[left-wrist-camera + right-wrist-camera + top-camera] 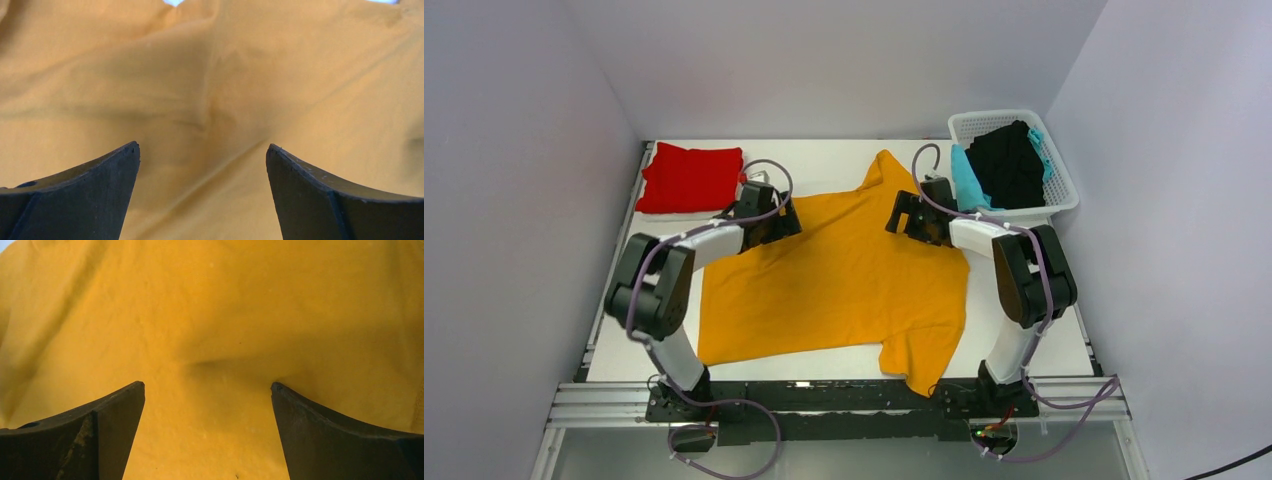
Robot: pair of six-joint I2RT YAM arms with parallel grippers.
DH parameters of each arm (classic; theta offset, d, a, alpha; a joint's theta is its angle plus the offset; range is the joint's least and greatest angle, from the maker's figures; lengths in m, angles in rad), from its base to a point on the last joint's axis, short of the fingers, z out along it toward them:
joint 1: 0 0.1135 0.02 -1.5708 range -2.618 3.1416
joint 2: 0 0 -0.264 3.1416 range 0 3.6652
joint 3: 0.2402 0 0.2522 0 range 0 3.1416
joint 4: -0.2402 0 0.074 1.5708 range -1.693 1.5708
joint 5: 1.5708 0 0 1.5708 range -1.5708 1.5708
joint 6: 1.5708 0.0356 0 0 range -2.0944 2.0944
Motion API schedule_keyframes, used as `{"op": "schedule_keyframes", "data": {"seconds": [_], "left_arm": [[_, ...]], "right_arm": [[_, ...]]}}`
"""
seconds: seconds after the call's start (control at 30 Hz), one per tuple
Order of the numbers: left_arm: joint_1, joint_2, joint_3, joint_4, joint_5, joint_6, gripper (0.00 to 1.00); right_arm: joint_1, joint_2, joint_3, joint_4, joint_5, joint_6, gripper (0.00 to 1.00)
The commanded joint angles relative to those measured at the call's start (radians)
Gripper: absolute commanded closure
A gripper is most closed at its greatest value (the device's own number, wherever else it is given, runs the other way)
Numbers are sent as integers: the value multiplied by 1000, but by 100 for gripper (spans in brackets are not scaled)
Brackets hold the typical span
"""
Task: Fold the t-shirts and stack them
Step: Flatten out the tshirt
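You have 4 t-shirts in view. 1 mustard-orange t-shirt [834,285] lies spread flat mid-table. 1 red t-shirt [689,178] sits folded at the far-left corner. 1 black t-shirt [1009,165] and 1 teal t-shirt [967,182] are bunched in the 1 white basket [1064,195] at far right. Your left gripper [202,147] and right gripper [208,385] both hang close over the orange cloth, jaws spread wide, grasping nothing.

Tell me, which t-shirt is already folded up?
The red t-shirt, a neat rectangle at the far left. The mustard-orange t-shirt lies spread open, and the black t-shirt and teal t-shirt sit crumpled in the white basket.
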Motion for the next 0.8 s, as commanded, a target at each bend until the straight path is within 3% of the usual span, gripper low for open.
{"op": "schedule_keyframes", "data": {"seconds": [0.0, 0.17, 0.5, 0.63, 0.77], "left_arm": [[5, 124, 133, -5, -7, 15, 1], [17, 283, 290, -35, 43, 5, 1], [36, 582, 748, -213, 127, 7, 1], [43, 587, 794, -224, 130, 6, 1], [39, 493, 723, -188, 167, 26, 1]], "right_arm": [[-58, 55, 22, -91, 32, 24, 0], [-110, 93, 52, -130, 28, 29, 0], [-169, 196, 222, -185, 58, -8, 0], [-170, 223, 292, -225, 113, -21, 0], [-163, 180, 299, -212, 73, -49, 0]]}}
